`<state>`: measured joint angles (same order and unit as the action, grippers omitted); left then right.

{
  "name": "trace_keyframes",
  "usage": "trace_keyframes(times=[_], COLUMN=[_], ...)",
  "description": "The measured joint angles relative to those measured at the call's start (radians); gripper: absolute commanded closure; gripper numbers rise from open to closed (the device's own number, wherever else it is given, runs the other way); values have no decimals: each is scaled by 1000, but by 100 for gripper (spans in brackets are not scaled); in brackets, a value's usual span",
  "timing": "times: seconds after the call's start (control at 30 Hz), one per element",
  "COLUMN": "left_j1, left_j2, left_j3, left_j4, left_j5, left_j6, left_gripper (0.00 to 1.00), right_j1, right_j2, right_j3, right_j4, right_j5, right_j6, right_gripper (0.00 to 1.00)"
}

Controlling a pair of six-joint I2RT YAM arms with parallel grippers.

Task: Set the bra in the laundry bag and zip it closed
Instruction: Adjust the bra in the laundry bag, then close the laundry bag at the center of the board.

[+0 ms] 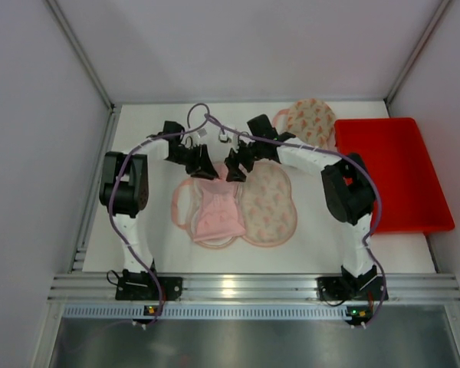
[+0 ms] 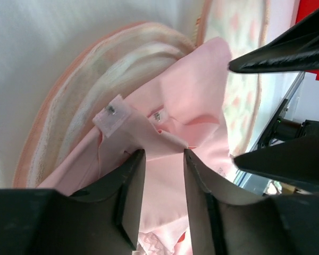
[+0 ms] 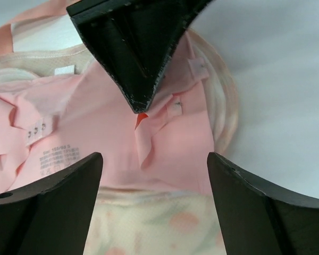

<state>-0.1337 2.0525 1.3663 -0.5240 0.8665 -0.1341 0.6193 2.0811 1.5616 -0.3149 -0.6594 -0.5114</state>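
Mid-frame, the left end effector (image 2: 159, 156) was opening over the bra (image 2: 196, 90) (atop the laundry bag (image 1: 272, 207)) — the right end effector (image 3: 154, 175) gaped wide, empty.

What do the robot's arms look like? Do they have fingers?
The left arm and right arm are white with chunky black joints. A thin purple cable loops along each. The left gripper and right gripper are black, each with two flat, wedge-shaped fingers, a bit like a beak. Black bases sit at the bottom.
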Motion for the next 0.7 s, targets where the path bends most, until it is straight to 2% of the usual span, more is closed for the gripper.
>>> trace_keyframes(times=[0.17, 0.37, 0.43, 0.53, 0.57, 0.7], left_j1=[-3, -3, -2, 7, 14, 64], left_j2=[-52, -270, -359, -487, -522, -607], left_j3=[30, 29, 20, -2, -10, -37], left_j4=[-3, -7, -6, -2, 2, 2], left_j5=[8, -68, -117, -192, -210, -288], left_j6=[35, 143, 192, 242, 249, 243], left_gripper=[53, 45, 38, 23, 4, 1], right_j1=[-73, -192, -238, -297, -313, -349], right_j2=[-97, -328, -418, -506, -522, -528], right_j3=[9, -73, -150, -259, -296, -431], right_j4=[-64, -120, -139, -187, -211, -283], right_j5=[-16, -12, -1, 22, 32, 77], right_j6=[175, 343, 371, 391, 395, 411], right_gripper=[19, 20, 20, 20, 20, 21])
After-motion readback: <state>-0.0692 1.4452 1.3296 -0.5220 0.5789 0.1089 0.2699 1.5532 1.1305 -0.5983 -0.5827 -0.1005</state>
